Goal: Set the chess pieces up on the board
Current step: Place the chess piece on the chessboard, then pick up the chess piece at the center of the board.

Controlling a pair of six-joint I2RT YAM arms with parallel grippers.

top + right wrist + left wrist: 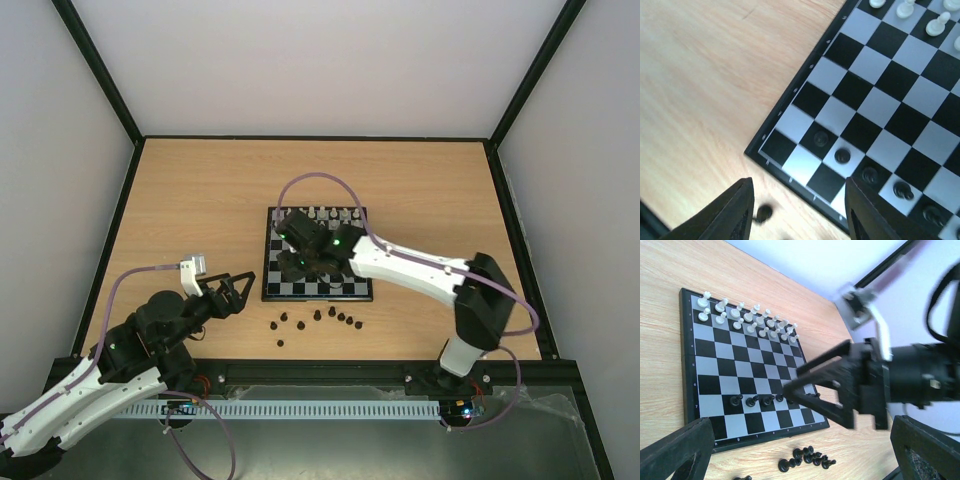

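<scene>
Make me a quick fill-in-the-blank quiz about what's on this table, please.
1. The white pieces stand in ___ rows along one edge of the board.
2. The dark pieces already on the board form a single ___.
3. The right gripper hangs open over the board with ___ between its fingers.
4. The loose dark pieces lie off the board on the ___ table.
Missing words: two; row; nothing; wooden.

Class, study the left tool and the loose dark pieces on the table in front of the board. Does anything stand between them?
Nothing visible does. Only bare table lies between the left tool and the loose dark pieces; the right arm hangs over the board, outside that gap.
</scene>
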